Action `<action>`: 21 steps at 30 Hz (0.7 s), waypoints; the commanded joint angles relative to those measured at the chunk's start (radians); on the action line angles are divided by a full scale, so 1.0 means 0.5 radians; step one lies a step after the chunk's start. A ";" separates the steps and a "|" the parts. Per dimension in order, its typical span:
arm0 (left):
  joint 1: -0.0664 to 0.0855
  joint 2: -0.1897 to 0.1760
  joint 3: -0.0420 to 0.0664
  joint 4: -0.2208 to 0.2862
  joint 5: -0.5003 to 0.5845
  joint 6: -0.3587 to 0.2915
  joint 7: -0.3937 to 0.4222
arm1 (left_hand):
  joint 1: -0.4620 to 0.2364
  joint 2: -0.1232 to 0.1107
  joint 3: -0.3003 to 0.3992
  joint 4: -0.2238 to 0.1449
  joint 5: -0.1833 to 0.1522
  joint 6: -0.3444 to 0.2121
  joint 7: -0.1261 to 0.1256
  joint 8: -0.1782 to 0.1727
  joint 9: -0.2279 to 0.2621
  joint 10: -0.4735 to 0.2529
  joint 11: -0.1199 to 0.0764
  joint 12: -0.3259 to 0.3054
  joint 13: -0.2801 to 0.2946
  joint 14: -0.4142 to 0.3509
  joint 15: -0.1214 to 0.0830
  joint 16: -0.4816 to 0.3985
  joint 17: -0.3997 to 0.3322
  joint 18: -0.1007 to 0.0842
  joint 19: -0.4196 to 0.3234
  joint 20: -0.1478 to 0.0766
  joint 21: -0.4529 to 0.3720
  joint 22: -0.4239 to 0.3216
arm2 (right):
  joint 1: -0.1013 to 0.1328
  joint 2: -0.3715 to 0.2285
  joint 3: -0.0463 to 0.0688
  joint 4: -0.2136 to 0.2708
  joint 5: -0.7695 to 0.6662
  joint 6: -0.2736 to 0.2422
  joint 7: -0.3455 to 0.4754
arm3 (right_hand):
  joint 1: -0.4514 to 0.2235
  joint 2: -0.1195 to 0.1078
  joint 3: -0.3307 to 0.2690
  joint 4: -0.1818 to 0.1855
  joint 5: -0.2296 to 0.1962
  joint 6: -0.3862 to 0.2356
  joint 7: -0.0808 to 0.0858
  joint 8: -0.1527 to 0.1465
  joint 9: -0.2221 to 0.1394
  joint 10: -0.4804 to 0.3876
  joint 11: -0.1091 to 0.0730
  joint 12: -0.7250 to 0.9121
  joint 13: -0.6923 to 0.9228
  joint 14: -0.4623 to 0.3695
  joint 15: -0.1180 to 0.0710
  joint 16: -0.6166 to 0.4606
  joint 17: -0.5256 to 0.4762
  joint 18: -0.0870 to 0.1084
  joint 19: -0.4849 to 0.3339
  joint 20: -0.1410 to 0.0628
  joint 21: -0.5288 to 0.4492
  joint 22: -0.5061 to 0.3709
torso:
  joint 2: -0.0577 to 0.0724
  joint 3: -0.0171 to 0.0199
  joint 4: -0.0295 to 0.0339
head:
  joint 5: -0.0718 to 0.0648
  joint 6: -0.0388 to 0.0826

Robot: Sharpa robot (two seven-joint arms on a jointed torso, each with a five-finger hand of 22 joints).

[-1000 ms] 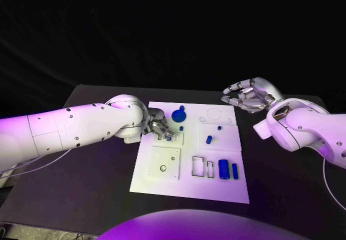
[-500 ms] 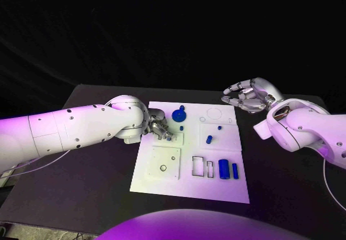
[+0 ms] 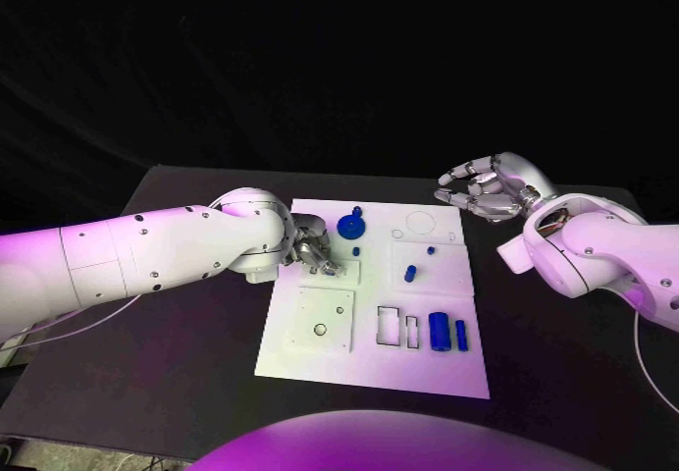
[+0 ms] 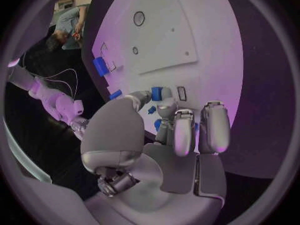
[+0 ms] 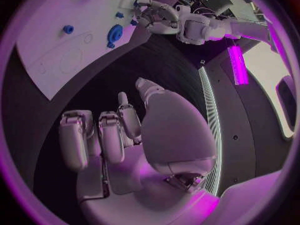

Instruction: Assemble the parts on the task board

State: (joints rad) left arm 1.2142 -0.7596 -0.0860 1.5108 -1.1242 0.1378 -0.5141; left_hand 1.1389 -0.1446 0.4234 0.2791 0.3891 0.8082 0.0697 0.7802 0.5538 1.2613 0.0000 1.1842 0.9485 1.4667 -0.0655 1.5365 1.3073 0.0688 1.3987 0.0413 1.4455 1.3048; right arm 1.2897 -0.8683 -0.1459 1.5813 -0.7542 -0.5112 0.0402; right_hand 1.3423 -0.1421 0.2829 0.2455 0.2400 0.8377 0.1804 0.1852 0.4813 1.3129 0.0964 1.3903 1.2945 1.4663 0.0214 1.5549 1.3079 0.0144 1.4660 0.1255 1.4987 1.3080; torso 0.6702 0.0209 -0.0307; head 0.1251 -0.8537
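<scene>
The left robot hand [image 3: 311, 250] pinches a small blue part [image 4: 157, 93] over the task board's [image 3: 371, 365] 9 o'clock edge. The right robot hand [image 3: 491, 188] hovers at 2 o'clock, fingers loosely curled, holding nothing, above the tabletop [image 3: 184, 343].

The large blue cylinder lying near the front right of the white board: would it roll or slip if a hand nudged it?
The large blue cylinder lies on its side on the flat white task board, so a sideways nudge would probably roll it. It looks rigid, likely plastic and light. Its smooth surface may slip between metal fingers.
</scene>
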 commanded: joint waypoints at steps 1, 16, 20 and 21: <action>-0.004 0.006 -0.002 -0.002 0.054 -0.035 0.007 | 0.054 0.009 0.031 -0.007 0.013 0.009 -0.006 0.013 -0.004 -0.005 -0.012 0.007 -0.004 0.166 0.003 -0.006 0.370 -0.018 0.006 0.010 -0.011 0.005 | -0.002 0.001 0.000 0.000 -0.023 0.029 0.004 | -0.017 0.004 0.003 0.011 0.009 -0.012 0.002 0.013 -0.003 -0.005 0.003 -0.009 0.001 0.175 0.002 -0.013 0.388 0.013 0.121 0.000 -0.006 0.419 | -0.001 -0.0003 0.000 | -0.002 0.000; -0.004 0.001 0.003 -0.011 0.359 -0.129 0.018 | 0.257 -0.031 0.424 -0.152 0.016 -0.005 -0.035 0.169 0.030 0.026 -0.041 0.034 0.007 0.164 -0.021 -0.008 0.363 -0.019 0.009 -0.009 -0.010 0.015 | -0.008 0.002 0.000 -0.004 -0.024 0.042 0.000 | -0.017 0.006 0.004 0.013 0.011 -0.012 0.002 0.015 -0.003 -0.004 0.002 -0.009 0.001 0.175 0.002 -0.013 0.387 0.014 0.118 0.000 -0.011 0.416 | 0.000 -0.0016 0.000 | -0.002 -0.001; -0.004 -0.006 0.007 -0.008 0.443 -0.131 0.020 | 0.251 -0.041 0.483 -0.177 0.015 -0.013 -0.036 0.198 0.042 0.036 -0.042 0.046 0.020 0.165 -0.023 -0.007 0.364 -0.018 0.007 -0.010 -0.012 0.014 | -0.009 0.002 0.000 -0.005 -0.020 0.045 -0.001 | -0.017 0.006 0.004 0.013 0.011 -0.012 0.002 0.015 -0.003 -0.004 0.002 -0.009 0.001 0.175 0.002 -0.013 0.387 0.014 0.118 0.000 -0.011 0.416 | 0.000 -0.0016 0.001 | -0.006 -0.004; -0.004 -0.010 0.008 -0.005 0.461 -0.131 0.020 | 0.249 -0.043 0.492 -0.180 0.015 -0.014 -0.036 0.203 0.044 0.039 -0.042 0.049 0.024 0.164 -0.023 -0.008 0.363 -0.019 0.008 -0.011 -0.011 0.015 | -0.009 0.002 0.000 -0.005 -0.020 0.046 -0.002 | -0.017 0.006 0.004 0.013 0.011 -0.012 0.002 0.015 -0.003 -0.004 0.002 -0.009 0.001 0.175 0.002 -0.013 0.387 0.014 0.118 0.000 -0.011 0.416 | -0.001 -0.0020 0.000 | -0.006 -0.004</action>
State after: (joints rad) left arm 1.2118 -0.7662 -0.0826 1.5018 -0.9738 0.0877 -0.5167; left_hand 1.2588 -0.1663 0.5426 0.3118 0.3982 0.7965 0.0518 0.8749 0.5625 1.2744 -0.0198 1.2024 0.9589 1.4668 -0.0730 1.5365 1.3073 0.0688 1.3987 0.0413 1.4455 1.3081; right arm 1.2859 -0.8679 -0.1459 1.5789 -0.7553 -0.5067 0.0390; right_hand 1.3423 -0.1421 0.2829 0.2454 0.2400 0.8377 0.1804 0.1893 0.4813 1.3129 0.0964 1.3903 1.2945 1.4663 0.0215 1.5549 1.3077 0.0144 1.4660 0.1255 1.4987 1.3077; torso 0.6701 0.0203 -0.0304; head 0.1236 -0.8545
